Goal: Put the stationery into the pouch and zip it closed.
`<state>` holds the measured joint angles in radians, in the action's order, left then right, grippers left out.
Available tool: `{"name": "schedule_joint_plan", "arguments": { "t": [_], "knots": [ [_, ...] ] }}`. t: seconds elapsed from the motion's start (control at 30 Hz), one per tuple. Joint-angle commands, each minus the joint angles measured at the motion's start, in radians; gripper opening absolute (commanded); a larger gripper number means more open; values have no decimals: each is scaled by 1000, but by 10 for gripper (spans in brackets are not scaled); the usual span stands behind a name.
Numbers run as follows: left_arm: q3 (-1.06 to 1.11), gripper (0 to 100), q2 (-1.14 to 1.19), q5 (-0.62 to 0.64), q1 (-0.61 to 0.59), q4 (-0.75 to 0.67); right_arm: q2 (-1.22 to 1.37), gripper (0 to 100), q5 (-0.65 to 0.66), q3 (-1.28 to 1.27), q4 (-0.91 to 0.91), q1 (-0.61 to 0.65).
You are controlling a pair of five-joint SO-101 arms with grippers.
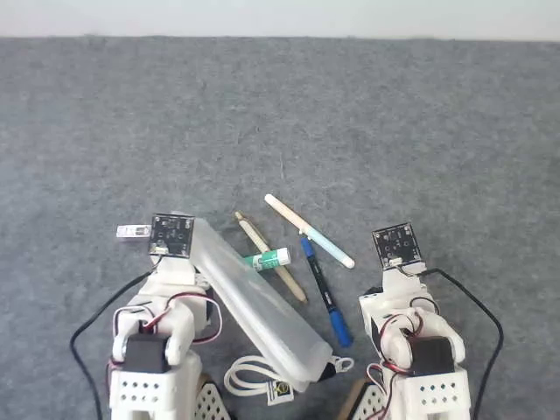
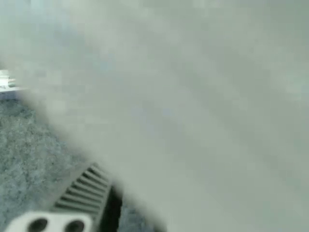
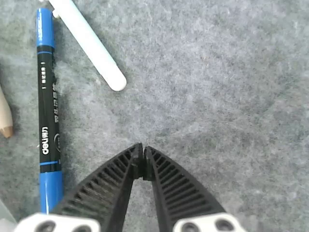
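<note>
Right gripper point(image 3: 143, 162) sat pinched together beside the blue marker point(image 3: 48, 121); whether left gripper point(image 2: 99, 176) clasped the pouch point(image 1: 262, 306), I couldn't tell.

Frosted white pouch point(image 1: 254, 306), blue-black marker point(image 1: 324, 293), pale blue pen point(image 1: 311, 232), green-white glue stick point(image 1: 269, 258), grey mat point(image 1: 394, 114)

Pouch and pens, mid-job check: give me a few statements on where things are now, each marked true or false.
1. The right gripper has its jaws shut on nothing. True.
2. The blue marker is inside the pouch. False: it lies on the grey mat beside the pouch.
3. The white pen lies outside the pouch. True.
4. The pouch stands upright. False: it lies on its side, slantwise.
</note>
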<state>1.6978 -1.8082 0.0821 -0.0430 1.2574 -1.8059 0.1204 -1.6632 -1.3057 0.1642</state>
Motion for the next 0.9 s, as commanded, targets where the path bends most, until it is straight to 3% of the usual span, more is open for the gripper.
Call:
{"name": "schedule_joint_plan", "arguments": {
  "t": [0.0,0.33,0.57,0.67,0.87],
  "knots": [
    [-13,12,-15,-14,58,0,-10,8,-8,-20,-5,-5],
    [-179,12,-17,-15,35,-14,-10,8,-8,-20,-5,-5],
    [-305,18,-17,-78,187,-68,-10,8,-8,-20,-5,-4],
    [-302,85,-17,-126,245,-72,-10,8,-8,-20,-5,-4],
    [-300,311,-17,-97,308,-101,-10,8,-11,-20,-5,-4]
  ]
}}
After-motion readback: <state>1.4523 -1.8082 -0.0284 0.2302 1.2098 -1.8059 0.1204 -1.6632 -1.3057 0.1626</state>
